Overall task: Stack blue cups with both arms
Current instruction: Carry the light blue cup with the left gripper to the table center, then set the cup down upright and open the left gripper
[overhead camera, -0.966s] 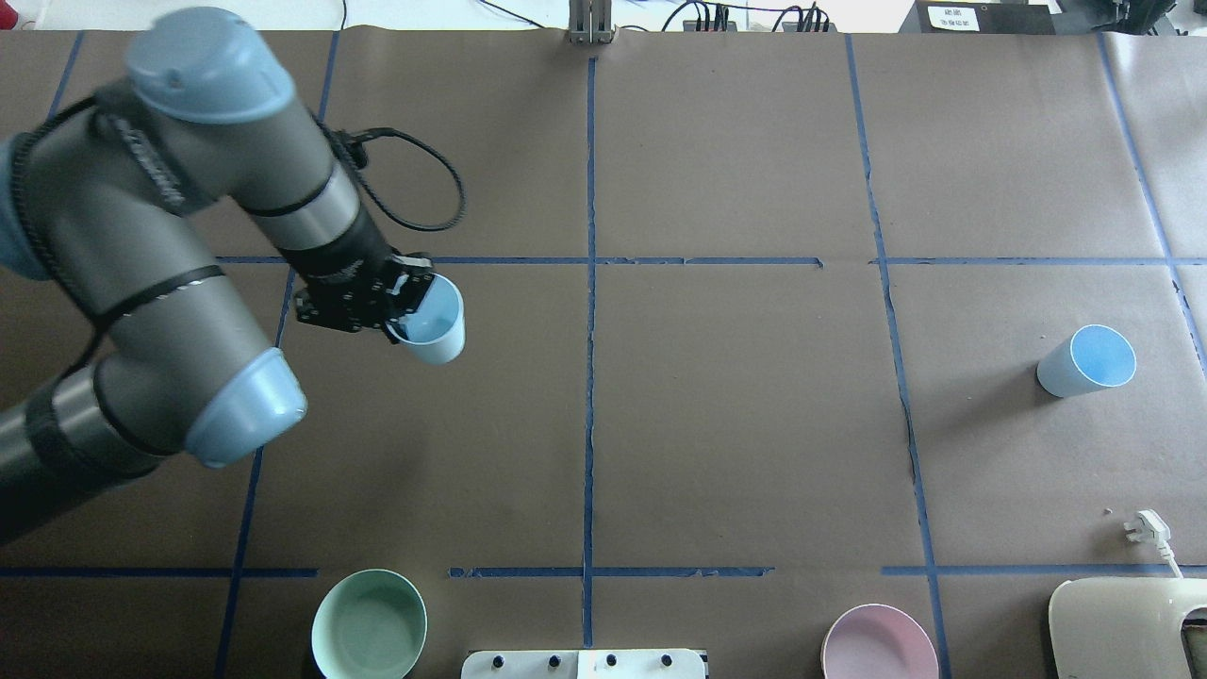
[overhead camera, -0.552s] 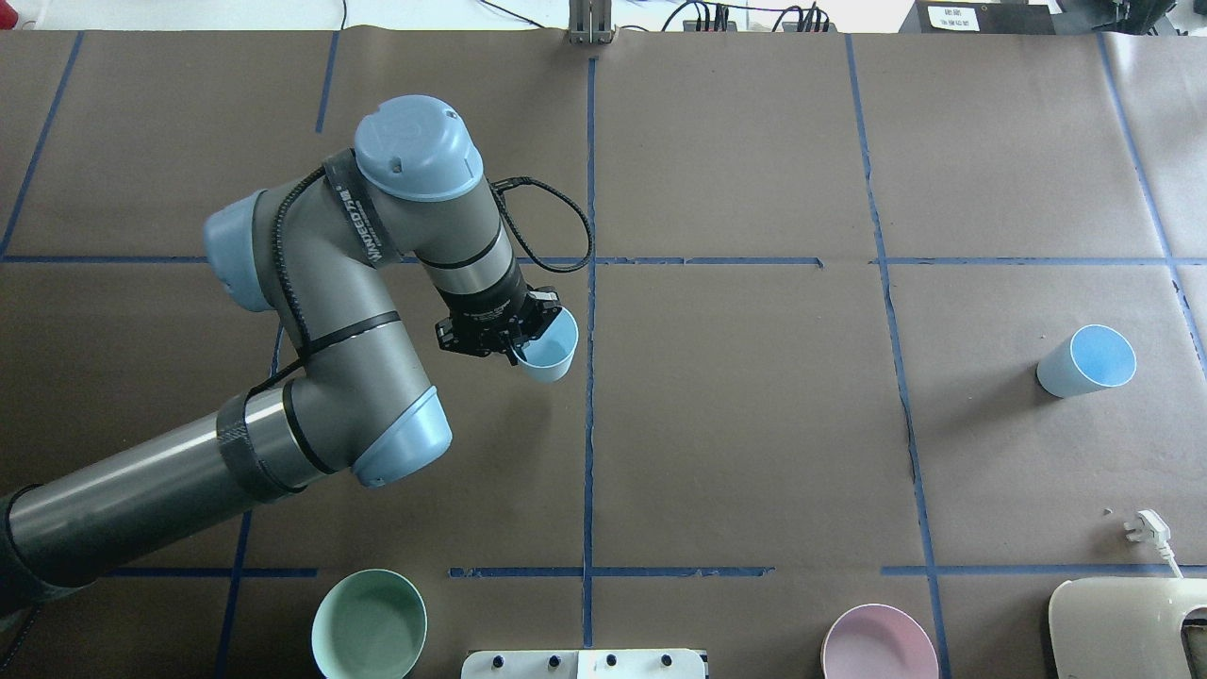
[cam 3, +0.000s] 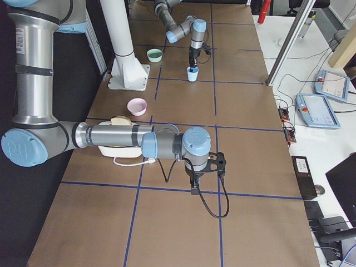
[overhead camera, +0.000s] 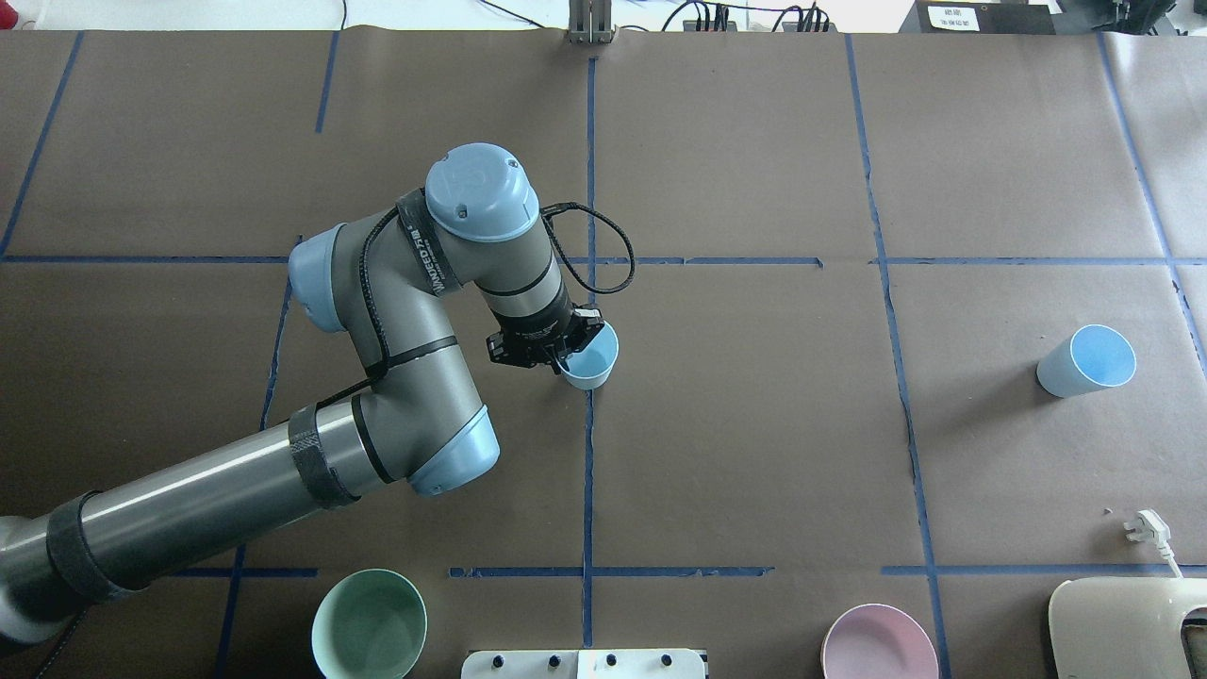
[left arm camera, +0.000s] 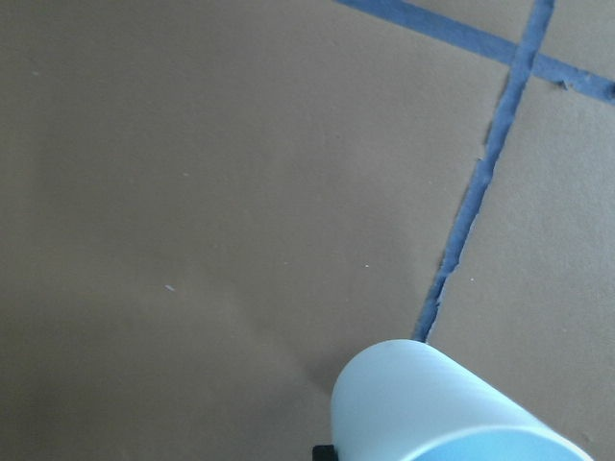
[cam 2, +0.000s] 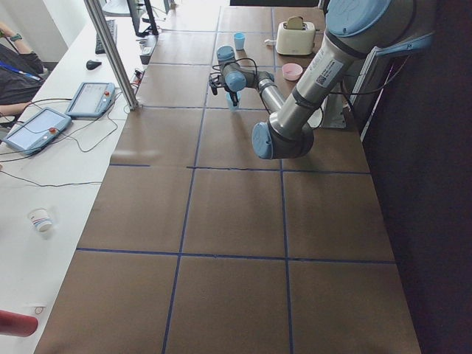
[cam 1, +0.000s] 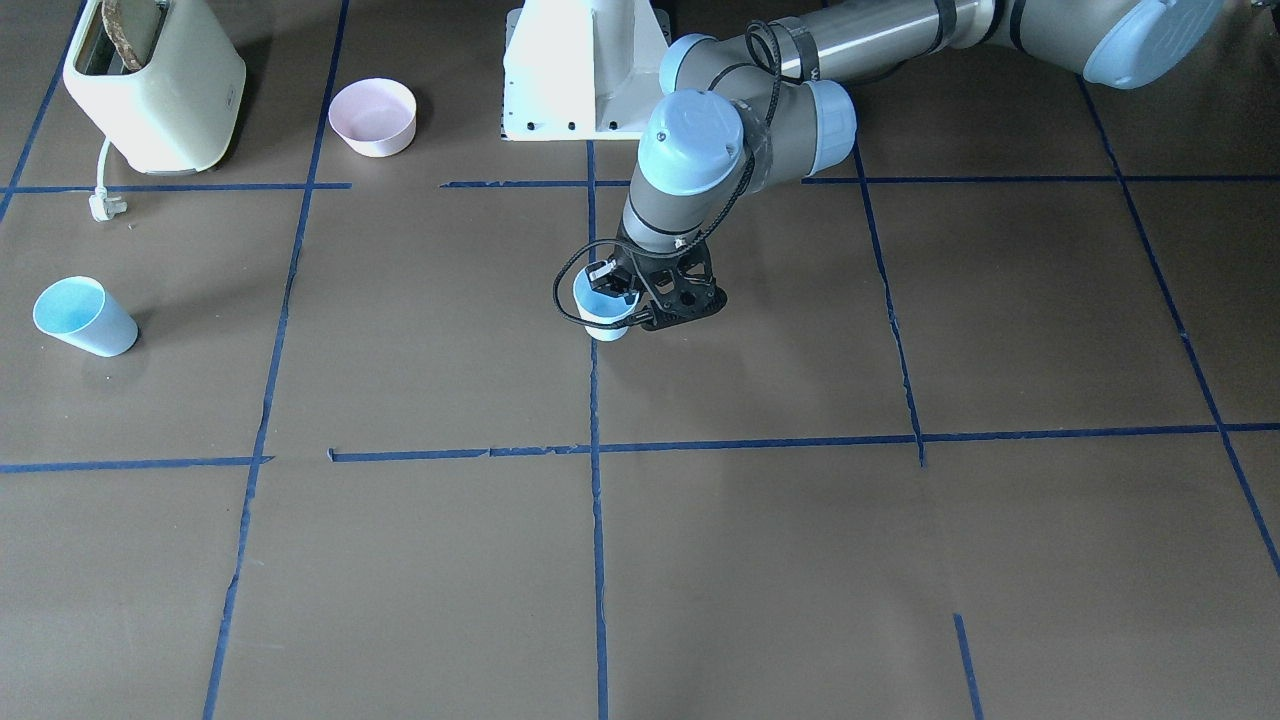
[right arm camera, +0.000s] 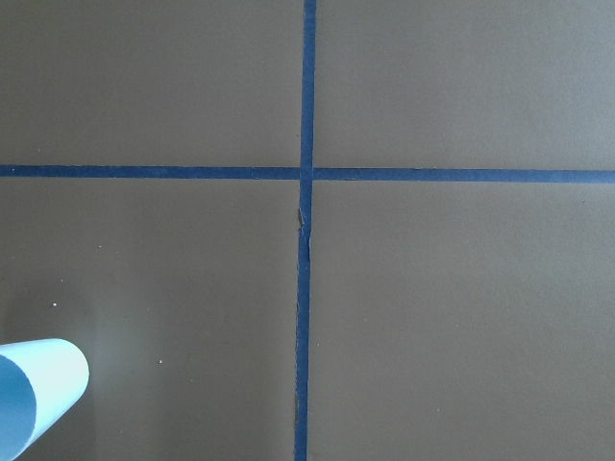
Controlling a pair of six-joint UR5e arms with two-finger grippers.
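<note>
My left gripper is shut on the rim of a pale-blue cup, which it holds upright and low over the table's central blue tape line. I cannot tell whether the cup touches the table. The cup also shows in the front view and in the left wrist view. The second blue cup stands upright on the table far to the right, and a part of it shows in the right wrist view. My right gripper shows only in the exterior right view, near the table's right end. I cannot tell whether it is open or shut.
A mint-green bowl and a pink bowl stand at the near edge, either side of the white pedestal base. A cream toaster with its loose plug is at the near right corner.
My left arm has carried the blue cup rightward from the table's left part to the central tape line. The second cup has not moved.
</note>
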